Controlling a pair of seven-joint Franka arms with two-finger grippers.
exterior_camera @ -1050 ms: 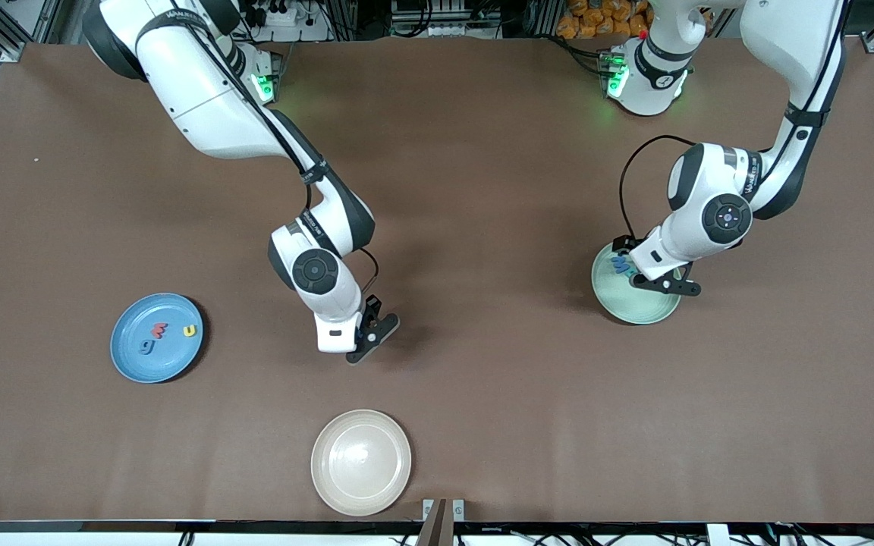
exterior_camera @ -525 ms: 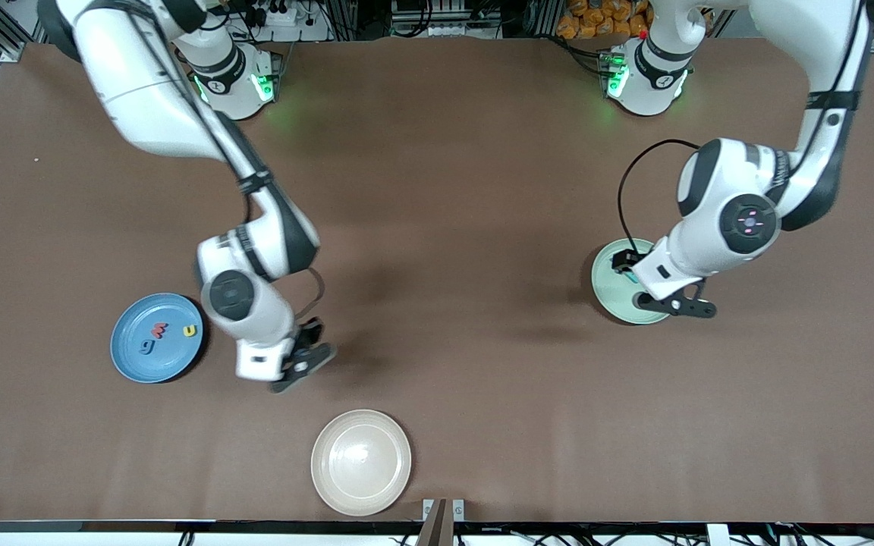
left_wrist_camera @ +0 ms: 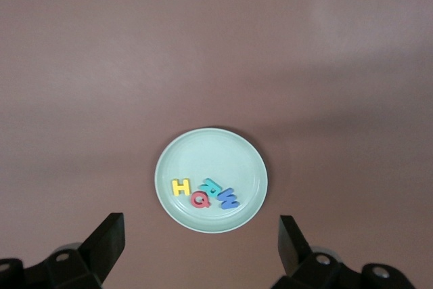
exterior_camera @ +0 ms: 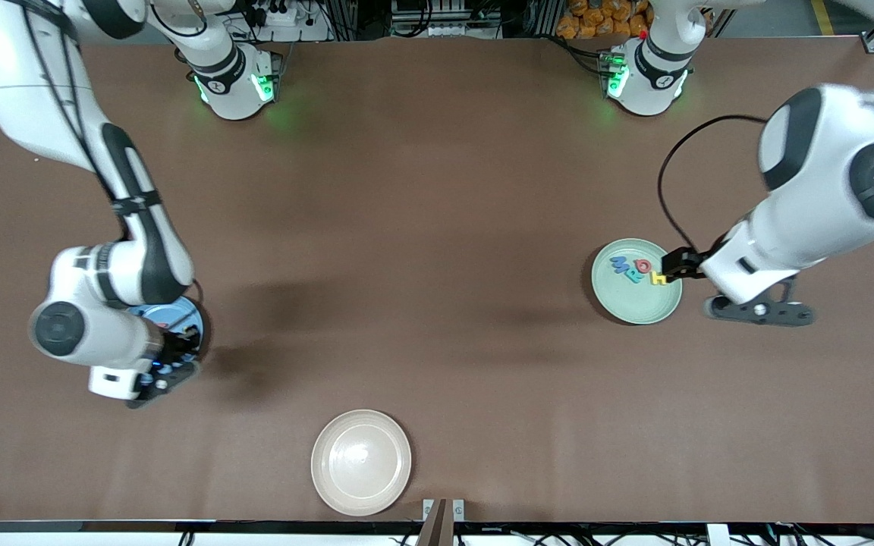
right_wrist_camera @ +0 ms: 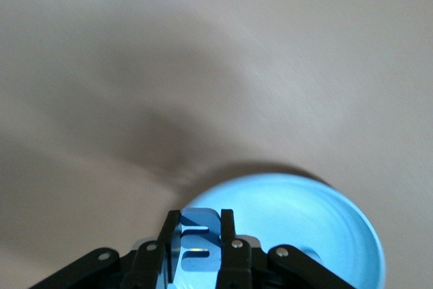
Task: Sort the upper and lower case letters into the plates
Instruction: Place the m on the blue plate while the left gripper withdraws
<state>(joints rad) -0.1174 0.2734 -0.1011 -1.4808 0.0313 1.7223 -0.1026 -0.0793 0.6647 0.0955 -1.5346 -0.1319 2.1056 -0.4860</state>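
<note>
The sky blue plate (exterior_camera: 181, 309) lies toward the right arm's end of the table, mostly hidden under the right arm. Over its rim hangs my right gripper (exterior_camera: 170, 371), shut on a blue letter (right_wrist_camera: 201, 237); the right wrist view shows the blue plate (right_wrist_camera: 304, 235) just below it. The mint green plate (exterior_camera: 638, 299) holds several letters: a blue W (exterior_camera: 621, 265), a red Q (exterior_camera: 643, 267), a yellow H (exterior_camera: 658, 278) and a teal one (left_wrist_camera: 212, 188). My left gripper (exterior_camera: 759, 312) is open and holds nothing, up beside the mint plate (left_wrist_camera: 211, 160) toward the left arm's end.
A cream-white round plate (exterior_camera: 361, 462) sits near the table's front edge, with nothing on it. A small bracket (exterior_camera: 443, 514) stands at that edge beside it. Bare brown tabletop (exterior_camera: 437, 227) stretches between the two coloured plates.
The right arm has swung from the table's middle to over the blue plate, carrying the blue letter. The left arm has risen and drawn off the mint plate, uncovering its letters.
</note>
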